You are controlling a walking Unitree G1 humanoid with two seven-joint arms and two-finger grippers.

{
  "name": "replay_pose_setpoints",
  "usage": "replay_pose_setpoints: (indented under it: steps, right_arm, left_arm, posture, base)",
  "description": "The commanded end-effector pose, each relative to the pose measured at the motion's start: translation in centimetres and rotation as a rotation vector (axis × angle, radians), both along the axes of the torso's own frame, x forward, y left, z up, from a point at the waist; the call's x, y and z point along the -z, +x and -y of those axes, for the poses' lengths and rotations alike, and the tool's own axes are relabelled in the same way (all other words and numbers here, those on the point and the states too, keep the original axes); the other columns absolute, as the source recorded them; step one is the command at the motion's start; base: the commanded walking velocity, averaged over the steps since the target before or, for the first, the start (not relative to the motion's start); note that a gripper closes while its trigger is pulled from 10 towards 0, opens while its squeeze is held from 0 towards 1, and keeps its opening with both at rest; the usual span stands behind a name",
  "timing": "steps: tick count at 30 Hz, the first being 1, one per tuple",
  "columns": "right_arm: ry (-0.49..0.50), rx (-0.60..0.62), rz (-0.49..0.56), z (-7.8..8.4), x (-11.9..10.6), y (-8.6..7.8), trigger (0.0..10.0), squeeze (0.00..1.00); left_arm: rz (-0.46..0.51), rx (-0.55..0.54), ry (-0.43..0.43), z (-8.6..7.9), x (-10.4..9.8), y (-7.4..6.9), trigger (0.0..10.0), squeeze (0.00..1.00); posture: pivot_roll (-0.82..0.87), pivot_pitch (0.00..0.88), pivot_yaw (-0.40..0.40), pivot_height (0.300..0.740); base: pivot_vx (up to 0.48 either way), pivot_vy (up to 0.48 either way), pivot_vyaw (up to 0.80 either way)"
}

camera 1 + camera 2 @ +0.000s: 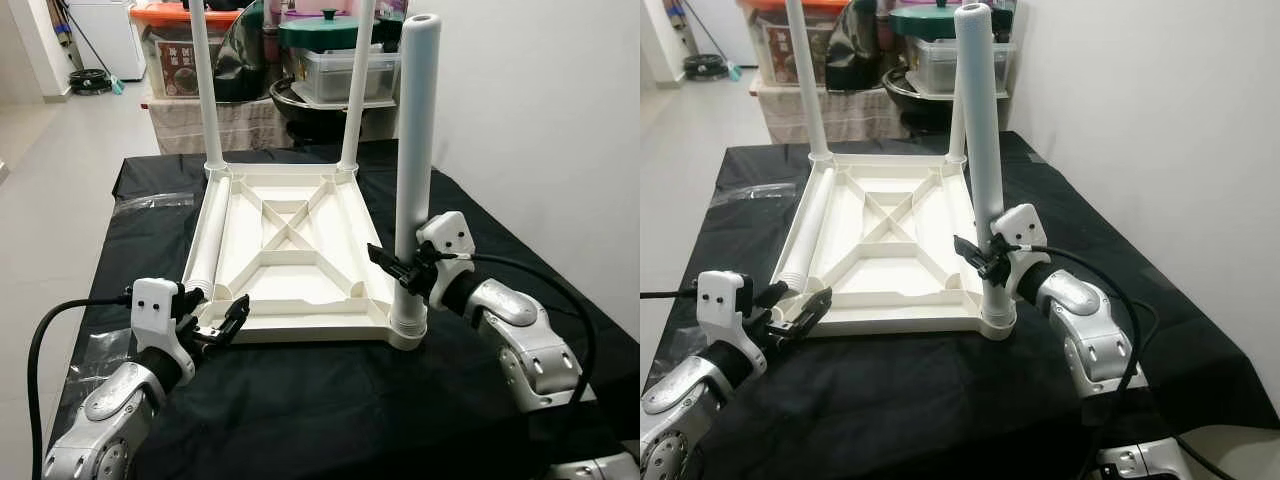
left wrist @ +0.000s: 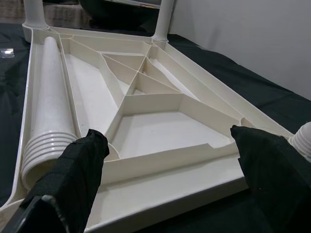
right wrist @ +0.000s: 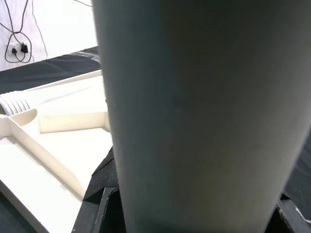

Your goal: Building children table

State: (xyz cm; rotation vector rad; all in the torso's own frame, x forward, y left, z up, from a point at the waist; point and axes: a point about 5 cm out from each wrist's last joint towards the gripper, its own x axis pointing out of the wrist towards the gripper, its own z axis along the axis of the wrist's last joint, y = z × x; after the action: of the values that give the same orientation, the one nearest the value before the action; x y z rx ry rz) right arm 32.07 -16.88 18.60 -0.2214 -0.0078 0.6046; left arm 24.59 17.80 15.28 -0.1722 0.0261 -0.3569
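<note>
A: Where does the upturned white table top [image 1: 290, 262] lie?
B: On the black-covered worktop [image 1: 330, 410]. The left gripper [image 1: 213, 322] sits at its near left corner, fingers [image 2: 80, 170] spread.
A: And the right gripper [image 1: 400, 268]?
B: Fingers pinching the upright near right leg [image 1: 414, 150], low down, above its socket.
A: Anything unclear?
B: A loose leg [image 1: 205, 245] lies inside the left edge. The two far legs [image 1: 205, 80] run out of frame.
</note>
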Motion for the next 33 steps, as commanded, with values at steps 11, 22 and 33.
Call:
replay_pose_setpoints:
  steps: [11,22,33]
  right_arm:
    - [0.222,0.338,-0.311,2.3,5.6,-0.2,0.0,0.0]
    - [0.095,0.57,-0.307,1.1,7.4,-0.5,0.0,0.0]
    - [0.113,0.959,-0.265,2.4,7.5,-0.1,0.0,0.0]
  left_arm:
    - [-0.019,-0.003,-0.005,0.1,0.6,0.0,10.0,0.0]
    - [-0.016,-0.005,0.001,0.1,0.6,0.1,10.0,0.0]
    - [-0.01,-0.013,0.0,0.1,0.6,0.1,10.0,0.0]
  posture:
    - [0.08,0.0,-0.055,0.74]
    - [0.08,0.0,-0.058,0.74]
    - [0.09,0.0,-0.068,0.74]
  base:
    - [0.0,0.0,0.0]
    - [0.0,0.0,0.0]
    - [0.0,0.0,0.0]
